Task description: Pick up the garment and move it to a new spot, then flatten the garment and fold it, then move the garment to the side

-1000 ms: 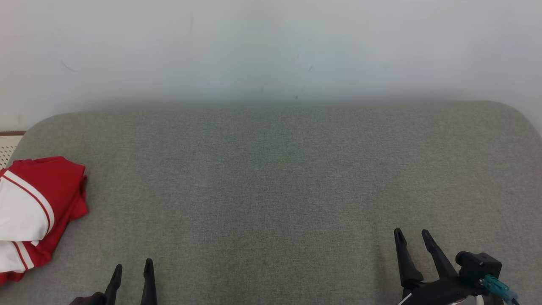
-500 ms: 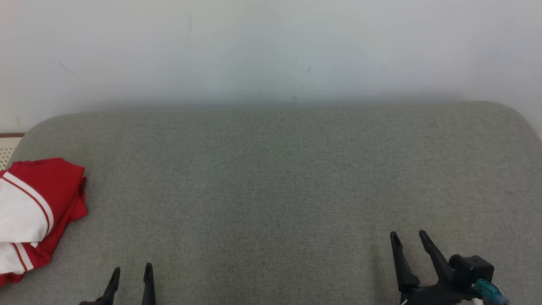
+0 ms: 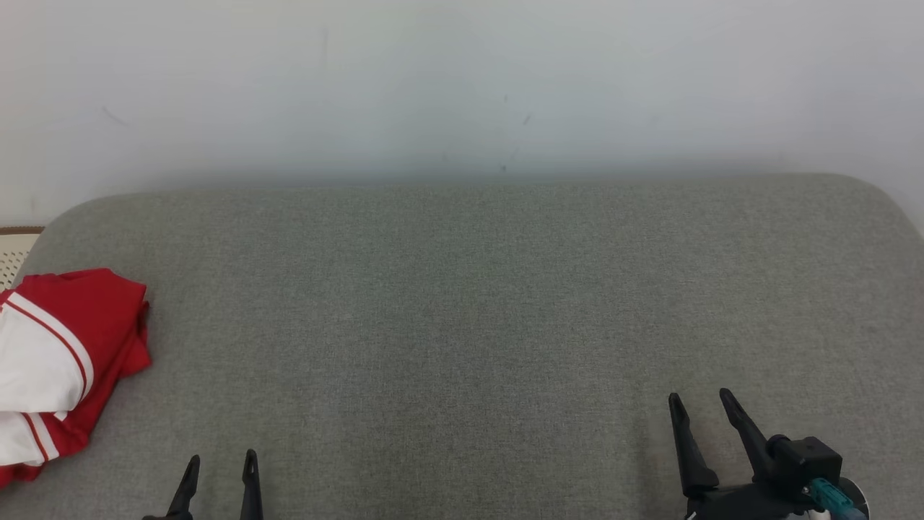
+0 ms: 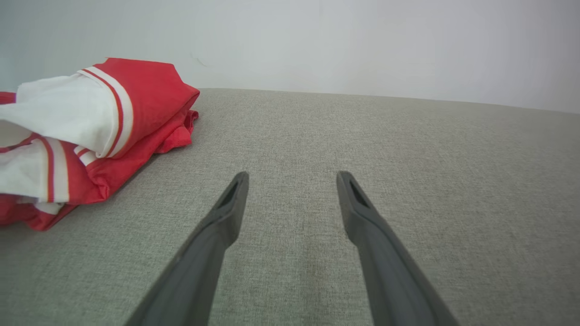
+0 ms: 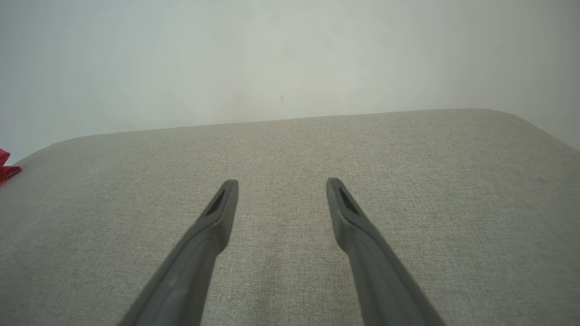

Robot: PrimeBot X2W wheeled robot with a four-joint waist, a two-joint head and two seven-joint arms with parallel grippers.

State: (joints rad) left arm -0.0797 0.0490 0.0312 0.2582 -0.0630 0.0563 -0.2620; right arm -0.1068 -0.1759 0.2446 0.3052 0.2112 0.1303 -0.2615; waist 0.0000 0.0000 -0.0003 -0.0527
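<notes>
A red and white striped garment lies folded in a bundle at the left edge of the grey cushion. In the left wrist view the garment sits up and to the left of the fingers. My left gripper is open at the bottom left, to the right of the garment and apart from it, with nothing between its fingers. Over the cushion's front right my right gripper stands open and empty. A sliver of the red garment shows at the right wrist view's left edge.
A pale wall rises behind the cushion. A woven cream surface with a brown rim shows past the cushion's left corner. The cushion's rounded right corner curves away at the far right.
Both grippers have shifted only slightly in the head view. The garment has not moved.
</notes>
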